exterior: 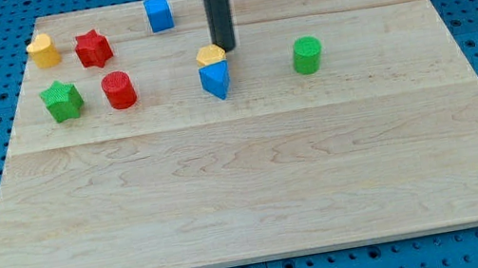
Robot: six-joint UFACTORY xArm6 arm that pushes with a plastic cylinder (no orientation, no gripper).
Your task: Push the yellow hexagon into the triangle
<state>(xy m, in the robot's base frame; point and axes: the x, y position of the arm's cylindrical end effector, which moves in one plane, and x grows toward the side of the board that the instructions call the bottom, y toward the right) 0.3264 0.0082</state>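
Observation:
The yellow hexagon (210, 56) sits at the view's top centre, touching the top of the blue triangle (215, 81) just below it. My tip (225, 50) is at the end of the dark rod, right beside the yellow hexagon on its upper right side, seemingly in contact with it.
A blue cube (158, 14) lies at the view's top. A red star (93, 48), a yellow block (42, 51), a green star (62, 100) and a red cylinder (118, 89) lie at the left. A green cylinder (306, 55) lies to the right. The wooden board (257, 189) rests on a blue pegboard.

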